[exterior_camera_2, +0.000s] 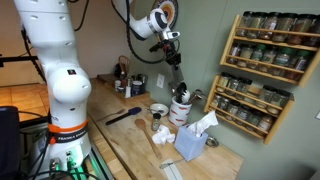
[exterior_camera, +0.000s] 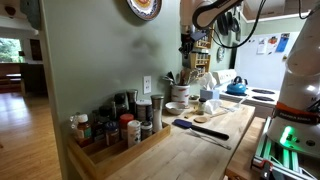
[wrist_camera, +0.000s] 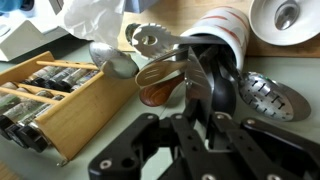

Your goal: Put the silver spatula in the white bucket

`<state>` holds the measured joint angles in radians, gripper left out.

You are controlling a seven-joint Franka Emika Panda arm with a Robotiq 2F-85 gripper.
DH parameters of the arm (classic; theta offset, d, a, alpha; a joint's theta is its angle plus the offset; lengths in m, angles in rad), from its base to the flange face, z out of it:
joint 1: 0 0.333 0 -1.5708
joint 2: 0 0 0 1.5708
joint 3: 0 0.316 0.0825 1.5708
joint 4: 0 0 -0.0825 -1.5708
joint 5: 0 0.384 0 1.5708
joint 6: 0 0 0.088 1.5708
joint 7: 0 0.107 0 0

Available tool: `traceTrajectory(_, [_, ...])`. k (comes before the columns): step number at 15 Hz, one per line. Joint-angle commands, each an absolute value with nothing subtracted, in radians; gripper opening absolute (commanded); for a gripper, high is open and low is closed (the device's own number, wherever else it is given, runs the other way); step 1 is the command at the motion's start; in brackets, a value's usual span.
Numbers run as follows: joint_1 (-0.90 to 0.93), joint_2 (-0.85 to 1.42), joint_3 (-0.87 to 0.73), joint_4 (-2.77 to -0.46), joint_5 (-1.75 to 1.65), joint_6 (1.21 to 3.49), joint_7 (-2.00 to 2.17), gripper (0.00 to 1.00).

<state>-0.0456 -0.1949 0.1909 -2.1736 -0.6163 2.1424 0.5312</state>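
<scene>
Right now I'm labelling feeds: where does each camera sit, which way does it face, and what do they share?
Exterior view: at the counter's end, looking along it past the spice rack; arm shows.
Exterior view: beside the robot's base, facing the wall racks; base and arm show.
Wrist view: looks down into the bucket; tool at bottom.
Shared: both exterior views show the dark spatula.
</scene>
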Motion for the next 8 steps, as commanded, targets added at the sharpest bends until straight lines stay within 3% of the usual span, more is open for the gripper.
traceTrajectory(1, [-0.037,-0.128,0.161,-2.151,-0.665,2.193,0.567,0.02])
traceTrajectory(8, [-0.024,-0.038,0.110,-2.132,-0.666,2.275,0.560,0.02])
